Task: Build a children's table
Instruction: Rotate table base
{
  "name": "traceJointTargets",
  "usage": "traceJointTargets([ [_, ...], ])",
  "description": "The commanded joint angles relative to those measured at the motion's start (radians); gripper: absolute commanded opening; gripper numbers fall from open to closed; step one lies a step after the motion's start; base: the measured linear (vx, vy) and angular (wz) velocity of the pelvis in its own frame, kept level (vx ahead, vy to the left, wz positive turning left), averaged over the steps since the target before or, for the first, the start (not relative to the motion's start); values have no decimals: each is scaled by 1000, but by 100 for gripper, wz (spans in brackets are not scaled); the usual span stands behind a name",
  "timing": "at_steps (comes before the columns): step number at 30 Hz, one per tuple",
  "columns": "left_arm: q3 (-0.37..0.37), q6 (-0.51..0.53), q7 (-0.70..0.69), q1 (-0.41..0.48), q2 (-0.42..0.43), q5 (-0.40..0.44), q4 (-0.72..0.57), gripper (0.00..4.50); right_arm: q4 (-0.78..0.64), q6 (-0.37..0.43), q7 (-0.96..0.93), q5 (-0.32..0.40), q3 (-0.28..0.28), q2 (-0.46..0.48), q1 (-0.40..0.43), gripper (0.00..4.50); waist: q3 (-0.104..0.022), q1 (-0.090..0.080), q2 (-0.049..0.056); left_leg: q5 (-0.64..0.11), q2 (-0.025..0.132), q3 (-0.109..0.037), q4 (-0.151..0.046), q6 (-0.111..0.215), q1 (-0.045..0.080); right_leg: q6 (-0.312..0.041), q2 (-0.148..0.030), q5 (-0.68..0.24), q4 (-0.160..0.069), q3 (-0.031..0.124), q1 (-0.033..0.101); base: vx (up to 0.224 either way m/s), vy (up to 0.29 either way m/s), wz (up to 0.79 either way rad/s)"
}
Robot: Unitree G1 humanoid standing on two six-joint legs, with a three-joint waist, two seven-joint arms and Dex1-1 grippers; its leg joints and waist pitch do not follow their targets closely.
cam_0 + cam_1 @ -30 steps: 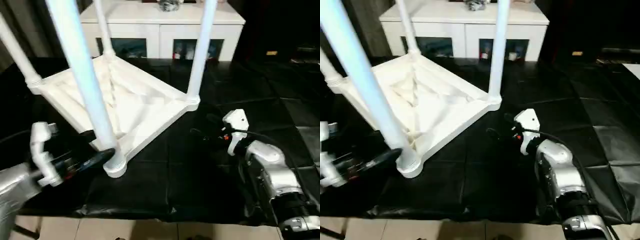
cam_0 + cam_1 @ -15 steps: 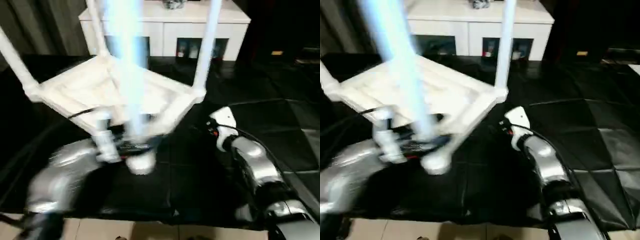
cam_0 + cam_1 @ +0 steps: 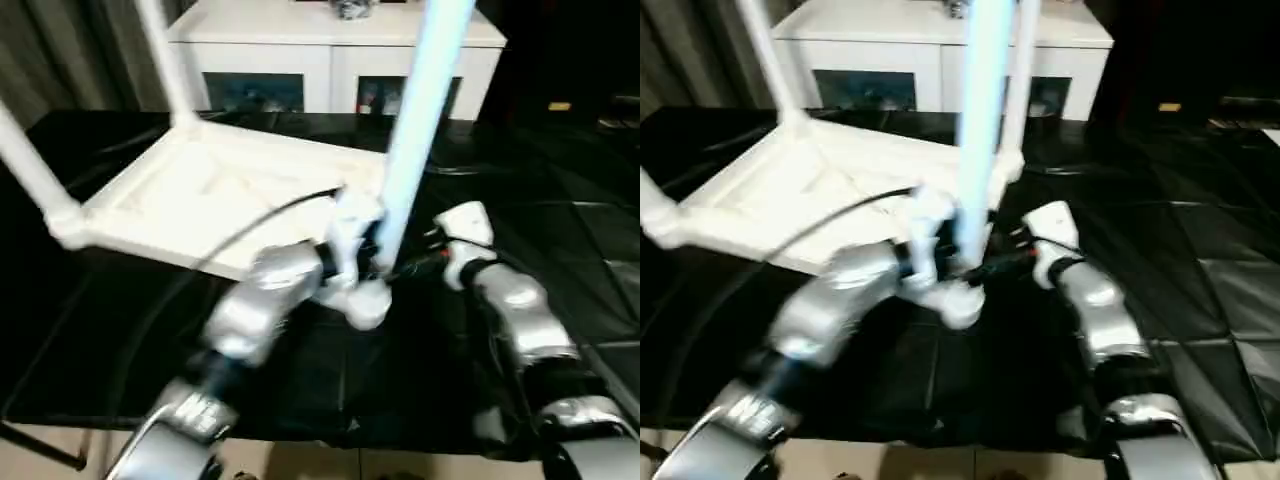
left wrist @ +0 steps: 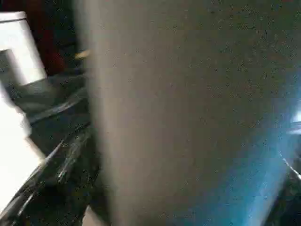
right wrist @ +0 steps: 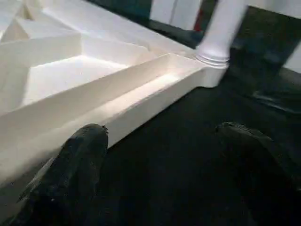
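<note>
Table [image 3: 215, 190] lies upside down just ahead of both grippers, legs up. Left gripper [image 3: 365, 262] straddles the near leg [image 3: 415, 130] at its socket; whether it grips, I cannot tell. Right gripper [image 5: 164, 174] gapes empty. Likely light, stiff, slick plastic: grasp low on the leg.

White children's table [image 3: 215, 195] lies upside down; legs [image 3: 418, 120] pointing up.

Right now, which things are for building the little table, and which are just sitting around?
For the job:
- upside-down white table top
- near table leg
- left hand, at that leg
- right hand, open beside the table top

Just around:
- white cabinet
- black floor sheet
</note>
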Motion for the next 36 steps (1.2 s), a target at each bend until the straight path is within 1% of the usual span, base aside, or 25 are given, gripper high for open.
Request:
traceJointTargets([
  [1, -6, -44, 74, -31, -2, 59, 65, 446, -40, 14, -3, 17, -14, -7, 15, 414, -72, 0, -8, -186, 7, -7, -70, 73, 10, -232, -20, -129, -74, 15, 71, 0, 0, 0],
  [3, -1, -87, 104, -50, -4, 92, 125, 446, -67, 20, -1, 23, -23, -15, 34, 414, -73, 1, -9, -181, 7, -8, -69, 81, 10, -235, -21, -135, -74, 14, 72, 0, 0, 0],
  [5, 9, -111, 106, -52, -6, 97, 141, 446, -83, 24, 0, 27, -31, -20, 45, 414, -72, 3, -9, -182, 9, -8, -70, 86, 9, -236, -23, -148, -74, 13, 71, 0, 0, 0],
  [6, 29, -137, 58, -33, -15, 65, 128, 446, -117, 35, 11, 44, -51, -25, 65, 414, -72, 3, -11, -179, 9, -9, -71, 88, 7, -238, -25, -155, -73, 13, 73, 0, 0, 0],
  [7, 40, -156, 19, -12, -21, 34, 100, 446, -140, 40, 25, 55, -58, -31, 79, 414, -71, 4, -15, -183, 10, -8, -70, 93, 8, -238, -24, -166, -77, 13, 70, 0, 0, 0],
  [8, 41, -158, 14, -9, -21, 31, 96, 446, -143, 40, 27, 56, -58, -32, 80, 414, -71, 6, -14, -181, 11, -8, -71, 96, 7, -243, -26, -164, -75, 14, 72, 0, 0, 0],
  [9, 51, -157, -65, 33, -22, -31, 36, 446, -187, 49, 67, 80, -62, -43, 104, 414, -72, 6, -14, -176, 12, -8, -71, 101, 6, -248, -26, -155, -72, 13, 71, 0, 0, 0],
  [11, 45, -128, -190, 91, -4, -113, -49, 446, -247, 66, 125, 119, -68, -59, 135, 414, -70, 10, -12, -171, 19, -10, -73, 121, 4, -269, -29, -138, -68, 15, 70, 0, 0, 0],
  [12, 44, -127, -192, 92, -3, -115, -51, 446, -248, 66, 126, 120, -68, -59, 135, 414, -71, 9, -11, -177, 19, -8, -72, 122, 6, -270, -26, -139, -69, 14, 67, 0, 0, 0],
  [13, 33, -100, -234, 110, 13, -141, -80, 446, -268, 73, 151, 132, -67, -68, 146, 414, -71, 7, -9, -191, 20, -7, -73, 118, 11, -271, -24, -144, -68, 14, 64, 0, 0, 0],
  [14, 10, -36, -322, 155, 57, -194, -156, 446, -315, 93, 206, 156, -63, -96, 170, 414, -67, 7, -9, -208, 21, -8, -77, 113, 9, -266, -25, -165, -70, 14, 66, 0, 0, 0],
  [15, -1, -14, -357, 173, 79, -209, -186, 446, -333, 100, 230, 166, -62, -111, 180, 414, -64, 8, -8, -218, 22, -9, -79, 109, 9, -262, -27, -183, -71, 14, 66, 0, 0, 0],
  [16, -10, -5, -387, 184, 101, -217, -205, 446, -342, 103, 246, 170, -63, -124, 186, 414, -66, 8, -6, -222, 25, -10, -80, 100, 13, -258, -27, -193, -70, 15, 65, 0, 0, 0],
  [17, -18, -6, -421, 193, 128, -218, -221, 446, -347, 105, 259, 171, -67, -140, 189, 414, -64, 5, -3, -229, 24, -8, -81, 91, 15, -255, -23, -202, -73, 15, 60, 0, 0, 0],
  [19, -17, -9, -430, 195, 132, -216, -222, 446, -351, 108, 262, 170, -70, -142, 191, 414, -61, 4, -2, -250, 21, -4, -81, 77, 17, -245, -21, -224, -78, 16, 56, 0, 0, 0],
  [21, -10, -35, -447, 181, 158, -169, -187, 446, -371, 121, 279, 179, -77, -158, 200, 414, -60, 3, 0, -273, 20, -7, -84, 61, 18, -225, -22, -260, -82, 15, 57, 0, 0, 0],
  [22, -7, -63, -445, 166, 171, -135, -152, 446, -383, 127, 291, 185, -78, -168, 205, 414, -59, 2, -3, -282, 19, -7, -86, 57, 19, -210, -21, -278, -87, 16, 56, 0, 0, 0],
  [24, 4, -115, -433, 108, 209, -75, -53, 446, -407, 140, 314, 188, -77, -191, 217, 414, -59, 0, -1, -288, 17, -8, -86, 47, 18, -190, -22, -298, -86, 16, 57, 0, 0, 0],
  [26, 21, -131, -423, 43, 248, -56, 21, 446, -424, 149, 330, 190, -74, -211, 229, 414, -60, 0, 0, -284, 13, -9, -86, 39, 18, -168, -22, -314, -89, 16, 58, 0, 0, 0],
  [27, 21, -131, -423, 42, 249, -55, 22, 446, -424, 149, 330, 190, -74, -211, 229, 414, -61, 0, 1, -282, 13, -9, -85, 37, 19, -169, -22, -312, -88, 16, 57, 0, 0, 0],
  [28, 23, -133, -425, 30, 257, -52, 33, 446, -426, 151, 332, 189, -73, -213, 231, 414, -60, -3, 0, -275, 15, -11, -88, 35, 12, -179, -25, -303, -87, 15, 62, 0, 0, 0],
  [29, 18, -135, -445, 17, 273, -44, 44, 446, -429, 152, 335, 183, -70, -216, 235, 414, -60, -4, -2, -272, 13, -12, -87, 34, 10, -181, -25, -300, -85, 14, 63, 0, 0, 0],
  [31, 0, -153, -475, -5, 309, -4, 72, 446, -437, 156, 343, 179, -66, -218, 244, 414, -62, -9, 0, -263, 14, -12, -85, 43, 10, -192, -27, -294, -86, 14, 62, 0, 0, 0],
  [34, -28, -167, -553, -27, 361, 37, 102, 446, -464, 169, 372, 189, -50, -225, 263, 414, -61, -16, 0, -266, 14, -11, -85, 51, 12, -195, -26, -296, -87, 15, 60, 0, 0, 0],
  [36, -41, -180, -577, -39, 378, 54, 122, 446, -474, 175, 383, 192, -42, -230, 268, 414, -61, -19, 3, -264, 14, -12, -86, 53, 9, -200, -26, -294, -84, 14, 62, 0, 0, 0],
])
